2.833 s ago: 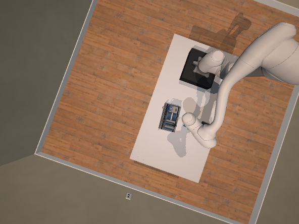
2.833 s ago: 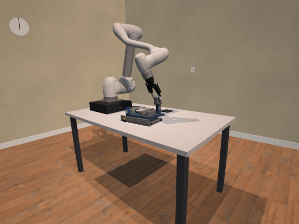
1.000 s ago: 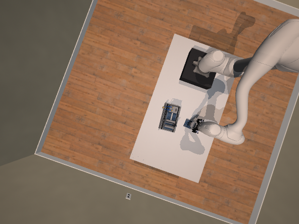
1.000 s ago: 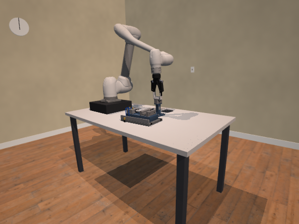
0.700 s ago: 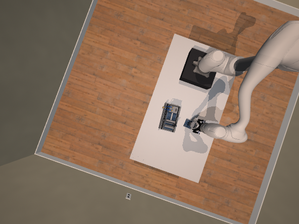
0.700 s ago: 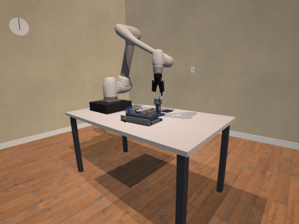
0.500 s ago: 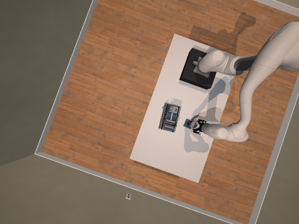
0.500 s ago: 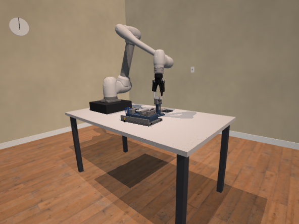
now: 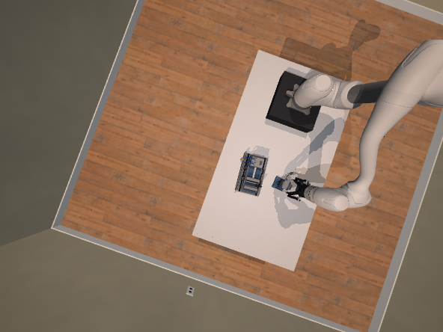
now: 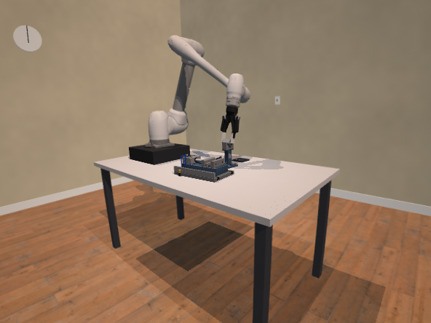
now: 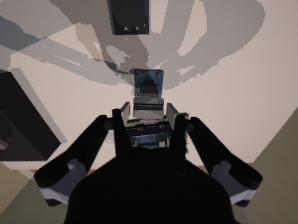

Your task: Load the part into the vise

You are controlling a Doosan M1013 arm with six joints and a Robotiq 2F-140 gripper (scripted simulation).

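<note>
The part (image 11: 148,103), a small grey block, rests on the blue V-block (image 11: 148,82), which stands beside the vise. It also shows in the exterior view (image 10: 228,145) on top of the V-block (image 10: 228,157). My gripper (image 11: 148,108) reaches down to it at a slant. The fingers stand half open on either side of the part, with thin gaps to it. The gripper also shows in the side view (image 10: 228,137) and the overhead view (image 9: 287,185). The vise (image 10: 204,165) stands open and holds nothing; it also shows in the overhead view (image 9: 251,175). I cannot tell which way the slot faces.
The dark infeed plate (image 11: 129,16) lies bare on the table beyond the V-block; it also shows in the side view (image 10: 241,159). The arm's black base block (image 10: 159,153) stands at the far end of the table.
</note>
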